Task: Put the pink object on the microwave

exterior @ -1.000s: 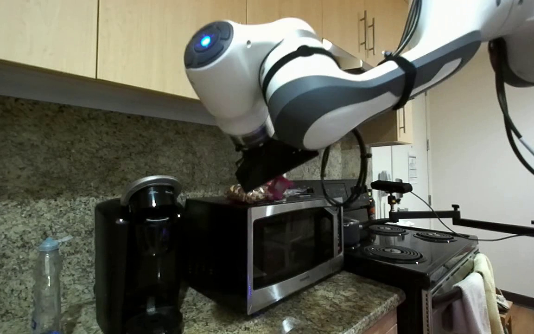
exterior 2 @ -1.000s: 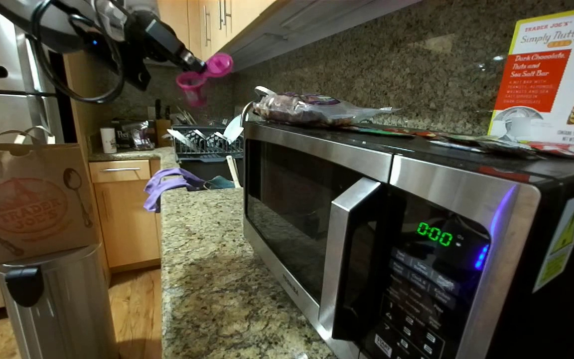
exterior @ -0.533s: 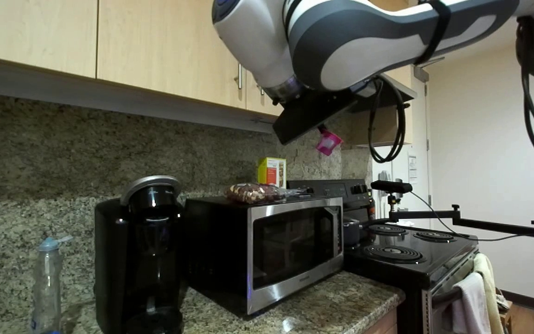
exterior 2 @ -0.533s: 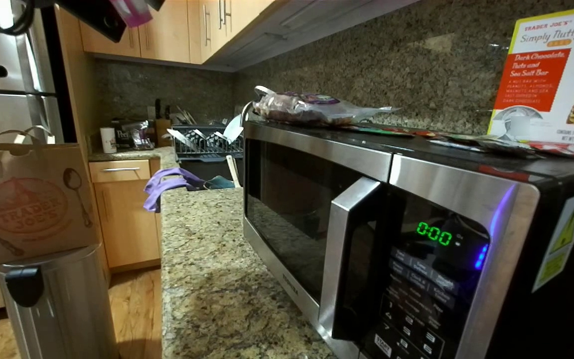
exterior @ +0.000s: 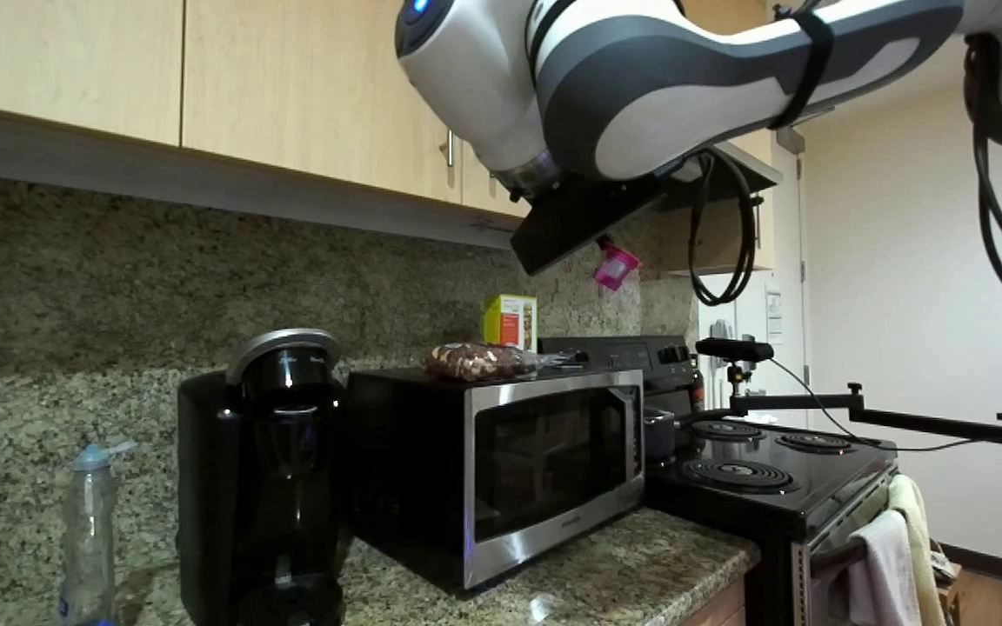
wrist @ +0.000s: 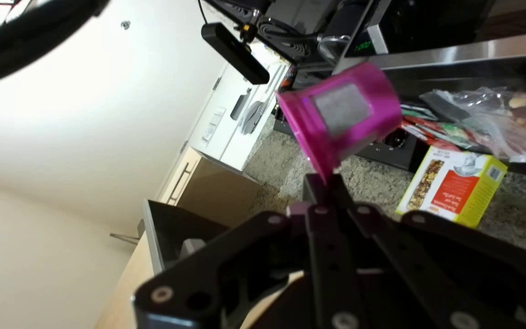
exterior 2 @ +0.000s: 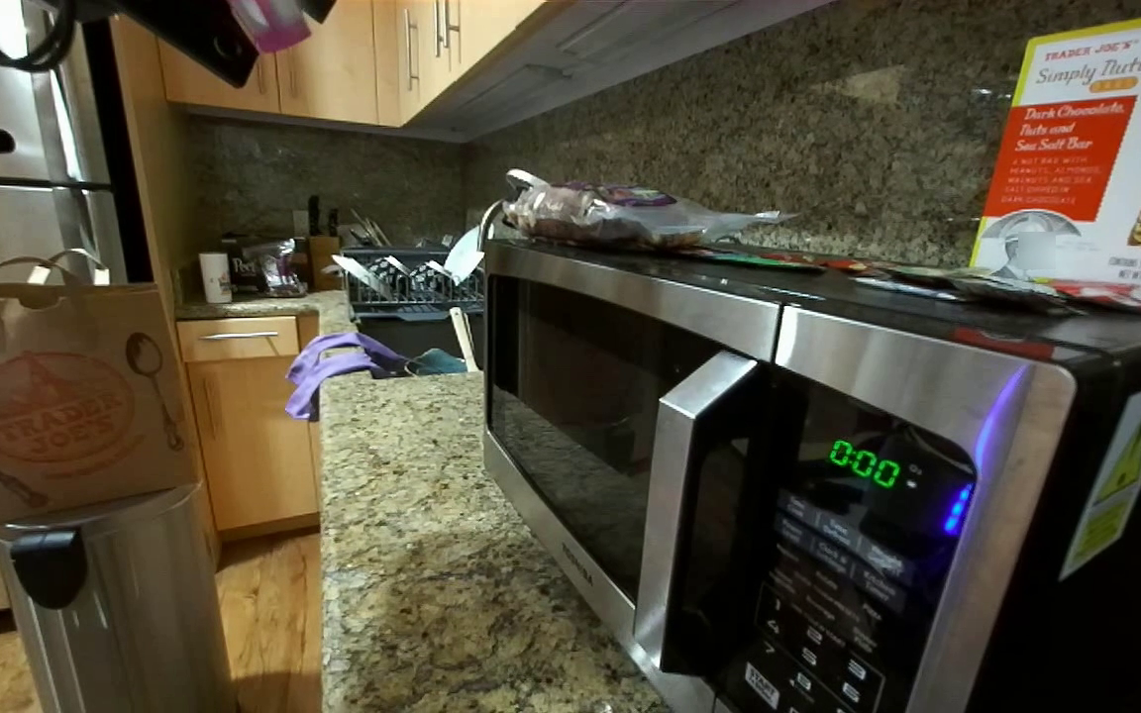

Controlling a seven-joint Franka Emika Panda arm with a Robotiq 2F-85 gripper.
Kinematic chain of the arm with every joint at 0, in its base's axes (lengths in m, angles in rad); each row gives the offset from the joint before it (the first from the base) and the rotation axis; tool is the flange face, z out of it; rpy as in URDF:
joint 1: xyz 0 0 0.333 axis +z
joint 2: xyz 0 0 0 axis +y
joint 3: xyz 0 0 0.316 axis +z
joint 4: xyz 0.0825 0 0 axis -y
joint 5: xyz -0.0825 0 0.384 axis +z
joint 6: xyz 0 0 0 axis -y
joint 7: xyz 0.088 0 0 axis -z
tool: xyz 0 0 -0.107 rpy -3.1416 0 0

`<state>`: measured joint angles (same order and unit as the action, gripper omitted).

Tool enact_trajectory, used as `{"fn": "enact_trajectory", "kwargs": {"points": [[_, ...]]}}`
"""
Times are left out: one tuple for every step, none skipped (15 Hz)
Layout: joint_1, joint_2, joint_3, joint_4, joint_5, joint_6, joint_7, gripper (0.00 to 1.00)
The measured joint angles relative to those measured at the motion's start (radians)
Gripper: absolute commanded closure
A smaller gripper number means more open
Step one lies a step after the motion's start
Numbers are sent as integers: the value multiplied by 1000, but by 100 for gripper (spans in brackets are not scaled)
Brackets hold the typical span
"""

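Note:
The pink object [exterior: 616, 267] is a small magenta cup with a pale mesh window. My gripper [wrist: 327, 185] is shut on its rim, and the cup sticks out past the fingertips in the wrist view [wrist: 343, 112]. It hangs in the air, well above the level of the microwave top. In an exterior view only its lower part [exterior 2: 275, 25] shows at the top edge. The microwave [exterior: 553, 469] stands on the counter with its door shut. It also shows in an exterior view [exterior 2: 570, 381] and along the wrist view's upper right [wrist: 464, 54].
On the microwave top lie a bag of nuts [exterior: 475, 361], flat packets [exterior 2: 927, 282] and an upright bar box [exterior 2: 1066, 158]. A black coffee maker [exterior: 262, 487] stands beside it, a stove [exterior: 771, 469] on the other side. Cabinets [exterior: 310, 96] hang above.
The arm has risen and swung away, carrying the pink cup up, rightward in an exterior view and to the top edge in an exterior view. In the last half second it has barely moved.

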<state>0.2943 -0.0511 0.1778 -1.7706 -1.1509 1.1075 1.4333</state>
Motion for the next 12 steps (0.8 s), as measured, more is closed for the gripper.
{"fn": "enact_trajectory", "kwargs": {"points": [[-10, -1, -1, -1, -62, 5, -32, 99], [-25, -3, -6, 0, -124, 22, -77, 99], [-42, -4, -15, 1, -186, 53, -130, 99], [-64, -4, -30, 6, -237, 110, -180, 99], [-85, -5, -47, 13, -271, 191, -217, 99], [-106, -5, -65, 21, -292, 278, -246, 96], [-124, -6, -78, 30, -300, 352, -255, 96], [-135, -6, -85, 35, -300, 395, -256, 96], [-137, -7, -88, 37, -300, 408, -256, 96], [-135, -7, -87, 37, -300, 409, -256, 96], [-133, -7, -84, 37, -300, 409, -256, 99], [-133, -7, -82, 37, -300, 409, -256, 99]]}}
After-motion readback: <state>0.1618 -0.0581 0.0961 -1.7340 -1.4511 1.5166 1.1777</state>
